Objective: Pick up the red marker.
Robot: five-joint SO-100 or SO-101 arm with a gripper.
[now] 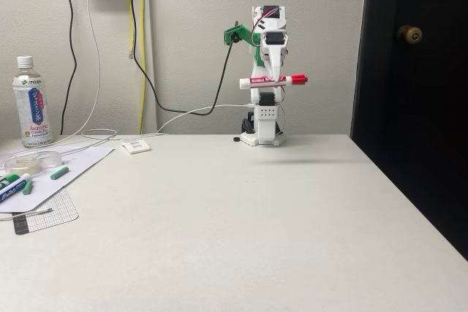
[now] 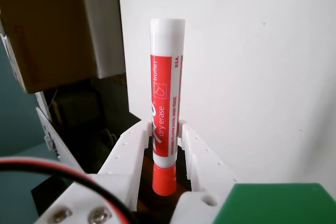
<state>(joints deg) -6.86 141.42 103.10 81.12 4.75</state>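
The red marker (image 1: 272,80) is lifted well above the table and lies level across my gripper (image 1: 273,78), its red cap pointing right in the fixed view. In the wrist view the marker (image 2: 167,108) stands upright between my white fingers (image 2: 128,148), white barrel end up, red label with white lettering facing the camera, red cap down by the palm. My gripper (image 2: 167,132) is shut on the marker's lower half. The arm stands folded upright over its base at the back of the table.
At the left edge lie green and blue markers (image 1: 13,183) and a small green cap (image 1: 59,172) on white paper, beside a clear round dish (image 1: 32,161) and a water bottle (image 1: 31,101). Cables trail along the back wall. A dark door (image 1: 413,85) stands to the right.
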